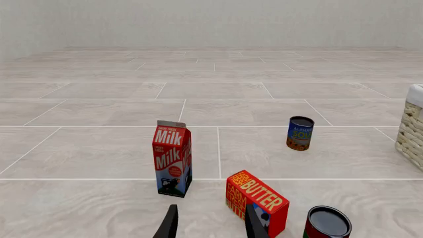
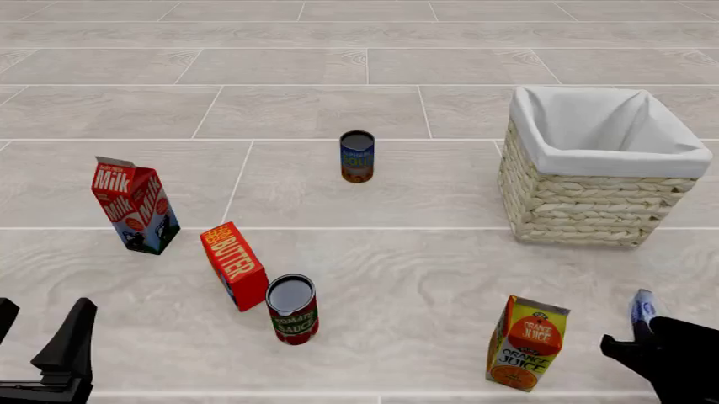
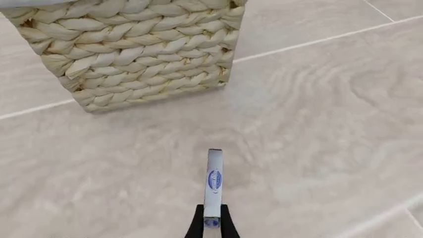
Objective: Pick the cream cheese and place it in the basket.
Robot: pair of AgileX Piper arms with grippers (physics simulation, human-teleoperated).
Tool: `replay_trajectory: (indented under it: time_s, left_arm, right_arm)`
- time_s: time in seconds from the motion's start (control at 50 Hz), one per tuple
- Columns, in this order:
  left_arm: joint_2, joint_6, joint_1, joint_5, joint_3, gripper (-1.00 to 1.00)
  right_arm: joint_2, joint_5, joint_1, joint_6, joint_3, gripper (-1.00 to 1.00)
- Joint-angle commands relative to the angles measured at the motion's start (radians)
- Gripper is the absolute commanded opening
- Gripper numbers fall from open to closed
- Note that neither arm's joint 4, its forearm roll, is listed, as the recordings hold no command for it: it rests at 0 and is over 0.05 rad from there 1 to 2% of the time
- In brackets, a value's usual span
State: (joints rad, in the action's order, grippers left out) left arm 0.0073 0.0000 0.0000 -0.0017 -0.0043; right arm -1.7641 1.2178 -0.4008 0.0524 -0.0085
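Over on the left, the left gripper hovers with fingers apart, holding nothing, near the butter box. Across the worktop, the right gripper is clamped on the cream cheese, pinching one end of the thin box's flat faces. It looks light and stiff, but such a short grip could let it swivel. The basket waits just ahead.
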Motion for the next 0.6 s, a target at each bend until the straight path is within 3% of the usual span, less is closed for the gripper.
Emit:
replay_trajectory:
  time_s: [0.02, 0.18, 0.32, 0.4, 0.44, 0.5, 0.6]
  left_arm:
    - [0.000, 0.000, 0.000, 0.000, 0.000, 1.00]
    - [0.000, 0.000, 0.000, 0.000, 0.000, 1.00]
    - [0.000, 0.000, 0.000, 0.000, 0.000, 1.00]
    - [0.000, 0.000, 0.000, 0.000, 0.000, 1.00]
    - [0.000, 0.000, 0.000, 0.000, 0.000, 1.00]
    - [0.000, 0.000, 0.000, 0.000, 0.000, 1.00]
    - [0.000, 0.000, 0.000, 0.000, 0.000, 1.00]
  right_arm:
    - [0.090, -0.019, -0.010, 0.038, 0.008, -1.00]
    - [0.233, -0.124, 0.011, 0.073, 0.008, -1.00]
    - [0.451, -0.307, 0.028, 0.086, 0.008, -1.00]
    - [0.627, -0.458, 0.042, 0.089, 0.007, -1.00]
    - [0.700, -0.523, 0.074, 0.028, 0.008, -1.00]
    - [0.790, -0.600, 0.081, 0.051, 0.005, -1.00]
    - [1.023, -0.842, 0.109, 0.071, -0.047, -1.00]
